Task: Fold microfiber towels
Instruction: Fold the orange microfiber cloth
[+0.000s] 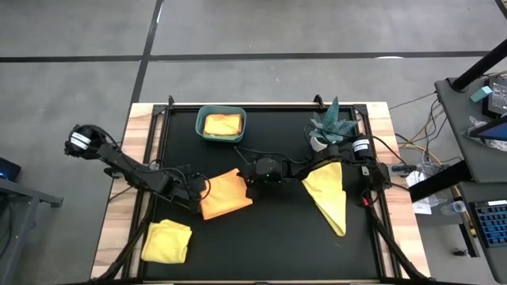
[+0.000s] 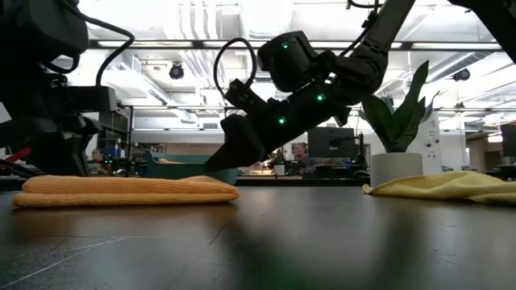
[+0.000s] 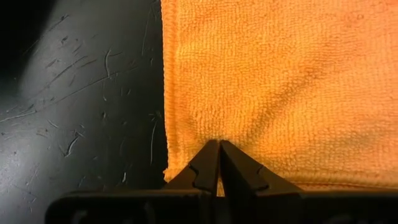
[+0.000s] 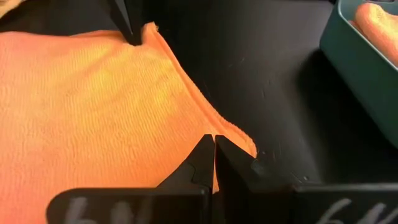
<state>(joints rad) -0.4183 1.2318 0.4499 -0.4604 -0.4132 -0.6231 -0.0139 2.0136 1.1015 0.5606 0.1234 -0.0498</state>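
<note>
At mid-table, both grippers (image 1: 204, 190) (image 1: 247, 176) low, pinching orange towel (image 1: 226, 194) corners.

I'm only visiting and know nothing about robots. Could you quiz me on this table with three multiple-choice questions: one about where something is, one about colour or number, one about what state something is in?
1. Where does the teal bin sit?
A. at the table's far edge
B. at the near edge
C. on the floor

2. What colour is the towel between the two grippers?
A. lime green
B. orange
C. white

3. How are the left gripper and right gripper set?
A. both wide open
B. one open, one shut
C. both shut on the towel

Answers:
1. A, it is at the far edge, well to the left of the potted plant.
2. B, both wrist views show orange cloth.
3. C, each pair of fingers pinches a towel edge.
</note>
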